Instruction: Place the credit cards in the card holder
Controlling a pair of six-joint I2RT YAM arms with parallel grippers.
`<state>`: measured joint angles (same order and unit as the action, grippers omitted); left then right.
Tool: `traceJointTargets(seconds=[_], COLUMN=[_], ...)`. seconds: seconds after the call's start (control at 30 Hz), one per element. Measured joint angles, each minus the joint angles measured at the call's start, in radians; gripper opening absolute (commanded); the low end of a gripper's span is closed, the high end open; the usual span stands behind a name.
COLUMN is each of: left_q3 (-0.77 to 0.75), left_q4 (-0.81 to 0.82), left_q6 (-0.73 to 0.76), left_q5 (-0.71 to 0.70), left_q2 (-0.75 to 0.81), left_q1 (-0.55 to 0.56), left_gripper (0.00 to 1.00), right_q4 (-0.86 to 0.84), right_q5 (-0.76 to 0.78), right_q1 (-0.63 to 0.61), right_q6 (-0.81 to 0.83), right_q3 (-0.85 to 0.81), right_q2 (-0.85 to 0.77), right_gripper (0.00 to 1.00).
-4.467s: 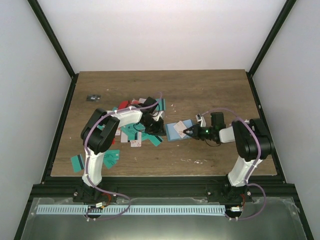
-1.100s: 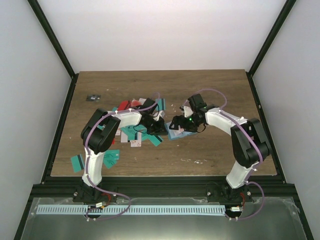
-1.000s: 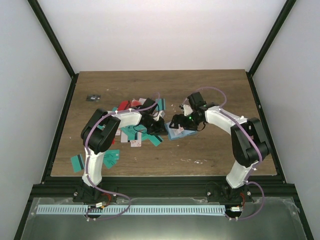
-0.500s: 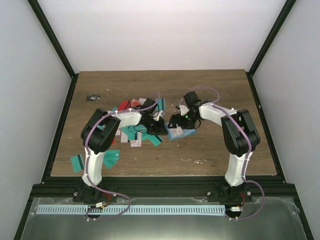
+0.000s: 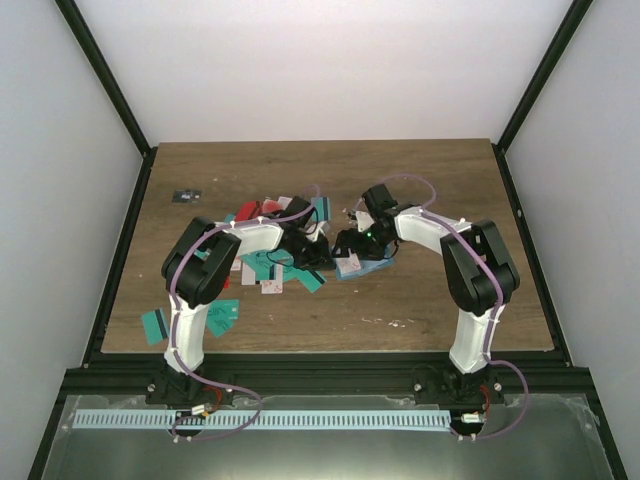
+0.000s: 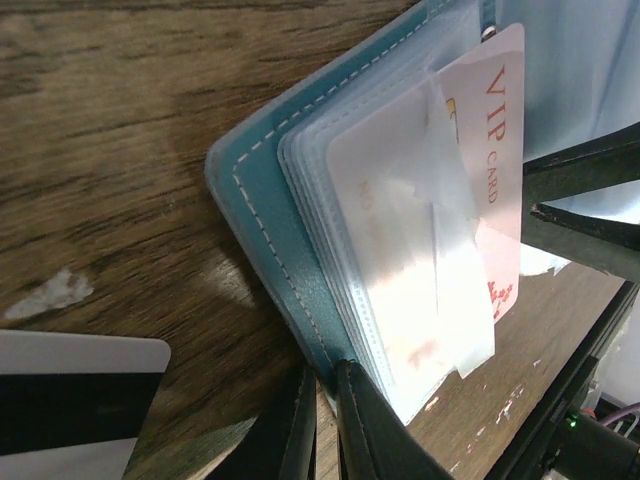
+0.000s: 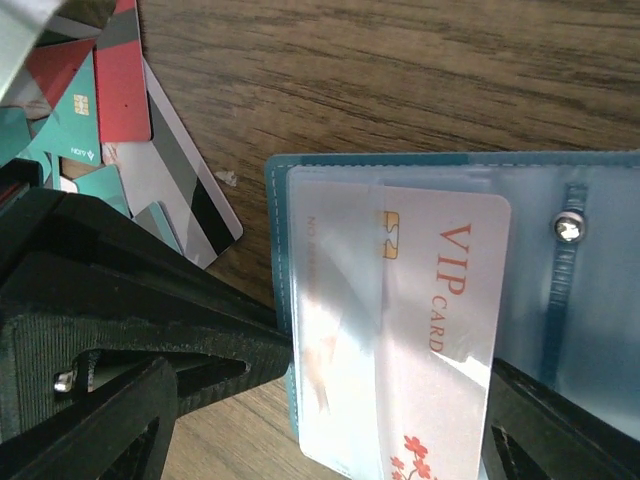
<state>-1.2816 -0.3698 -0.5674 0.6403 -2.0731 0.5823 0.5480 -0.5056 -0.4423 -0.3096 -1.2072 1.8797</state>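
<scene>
The card holder (image 6: 262, 215) lies open on the table (image 5: 430, 190) between the two arms, just right of the heap of credit cards (image 5: 258, 264). Its teal cover is pinched at one edge by the closed jaws of the left gripper (image 6: 322, 378). A VIP card (image 7: 455, 300) is lodged partway in a clear pocket, with its lettered end left outside. The jaws of the right gripper (image 7: 330, 380) are spread wide on either side of that card, and no grip on it is seen. The step in hand is judged to be seating this card fully. It is best done with the cover pinned flat by the left jaws while the card is pushed from its free end, straight along the pocket, so that the thin film is not buckled or caught. The pinch on the cover and the stack of pocket sheets are shown best by the left wrist view, along with a black-striped card (image 6: 70, 400) close by. A snap stud (image 7: 567, 228) on the holder and the spread of the right jaws are shown by the right wrist view. The loose cards near the left arm's base are given only by the top view, where the holder is largely hidden by the grippers.
</scene>
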Motion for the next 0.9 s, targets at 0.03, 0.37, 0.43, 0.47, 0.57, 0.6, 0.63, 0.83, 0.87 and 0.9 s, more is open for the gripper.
traceJointTargets(seconds=[0.03,0.37,0.43,0.47,0.57,0.6,0.63,0.83,0.87,0.9], left_q3=[0.000,-0.011,-0.012,-0.012,-0.012,-0.012,-0.012,0.016,0.026,0.038], left_q4=[-0.001,-0.024,-0.038,-0.047,-0.087,-0.097,-0.109,-0.187,-0.206,-0.224], left_q6=[-0.001,-0.004,-0.004,-0.003,0.001,0.003,0.003,0.023,0.025,0.026], left_q5=[0.000,-0.025,-0.046,-0.058,-0.095,-0.103,-0.115,-0.205,-0.227,-0.254], left_q2=[0.000,0.005,0.014,0.018,0.047,0.059,0.076,0.249,0.284,0.320], left_q1=[0.000,0.000,0.000,0.000,0.000,0.000,0.000,-0.005,-0.009,-0.015], left_gripper=[0.10,0.11,0.13,0.13,0.18,0.19,0.21,0.31,0.32,0.33], right_q4=[-0.002,0.016,0.026,0.031,0.047,0.053,0.058,0.084,0.085,0.081], right_q5=[0.003,0.019,0.020,0.020,0.023,0.027,0.032,0.057,0.058,0.057], right_q1=[-0.002,-0.012,-0.016,-0.018,-0.023,-0.024,-0.025,-0.025,-0.025,-0.025], right_q6=[-0.007,-0.040,-0.039,-0.039,-0.036,-0.034,-0.031,-0.027,-0.030,-0.034], right_q3=[0.000,0.000,0.000,0.000,-0.004,-0.007,-0.011,-0.028,-0.027,-0.021], right_q2=[0.000,-0.017,-0.025,-0.030,-0.043,-0.047,-0.053,-0.122,-0.143,-0.171], right_gripper=[0.82,0.85,0.87,0.88,0.90,0.91,0.92,0.95,0.95,0.94])
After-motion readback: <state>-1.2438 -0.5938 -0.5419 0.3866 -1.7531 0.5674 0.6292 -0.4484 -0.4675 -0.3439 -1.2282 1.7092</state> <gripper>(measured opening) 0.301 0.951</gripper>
